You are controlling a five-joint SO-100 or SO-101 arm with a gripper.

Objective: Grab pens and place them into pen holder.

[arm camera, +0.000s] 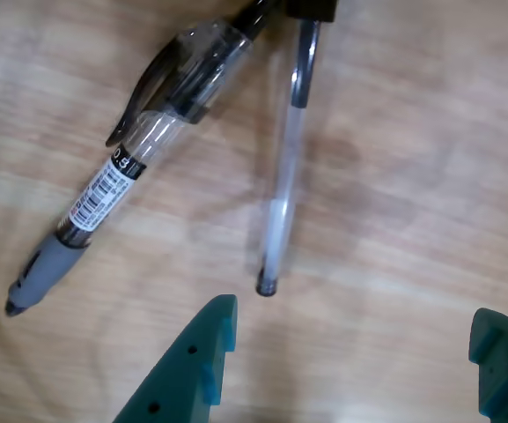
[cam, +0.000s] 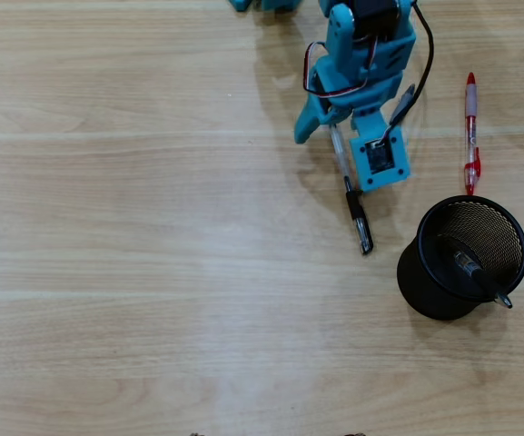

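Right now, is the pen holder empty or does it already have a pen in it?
Not empty. In the overhead view, the pen holder has one pen leaning inside, its end poking over the rim.

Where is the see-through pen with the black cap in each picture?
Overhead view: the clear pen with black cap lies on the table partly under the gripper, cap toward the bottom, left of the pen holder.
Wrist view: the same pen runs down from the top edge, right of the grey-and-clear pen.
Shared landmark: the teal gripper, open, partly over this pen.
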